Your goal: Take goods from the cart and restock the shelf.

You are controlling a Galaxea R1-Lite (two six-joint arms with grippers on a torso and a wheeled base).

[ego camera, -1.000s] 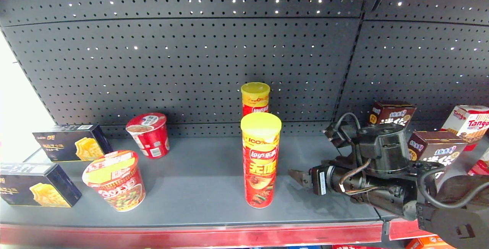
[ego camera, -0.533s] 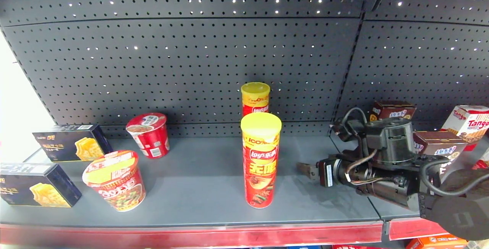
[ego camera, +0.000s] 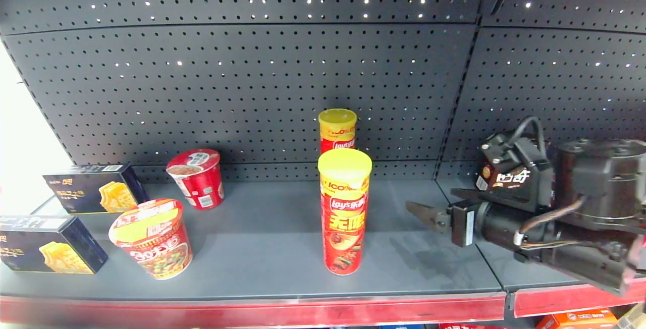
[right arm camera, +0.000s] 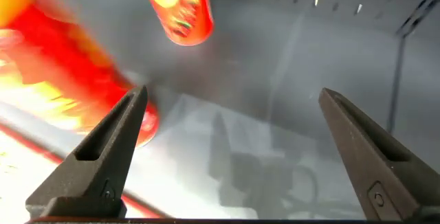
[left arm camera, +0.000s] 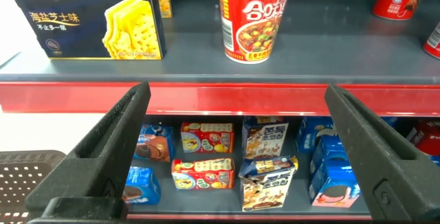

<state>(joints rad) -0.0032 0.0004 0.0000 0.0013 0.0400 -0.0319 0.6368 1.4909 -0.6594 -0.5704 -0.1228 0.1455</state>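
The right gripper (ego camera: 420, 211) hangs over the shelf (ego camera: 262, 253) near the front chip can (ego camera: 344, 213), not touching it, jaws spread wide and empty. The can stands upright mid-shelf, with a second can (ego camera: 337, 129) behind it. It is tall and narrow, so I'd worry that a sideways swing could topple it off the front edge. The left gripper (left arm camera: 237, 90), also wide open and empty, sits low before the shelf's front.

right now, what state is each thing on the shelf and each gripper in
front tall red crisp can with yellow lid: upright, lid on
rear red crisp can with yellow lid: upright, lid on
front red noodle cup: upright, lid sealed
rear red noodle cup: upright, lid sealed
near dark blue cracker box: closed
far dark blue cracker box: closed
right gripper: open, empty
left gripper: open, empty
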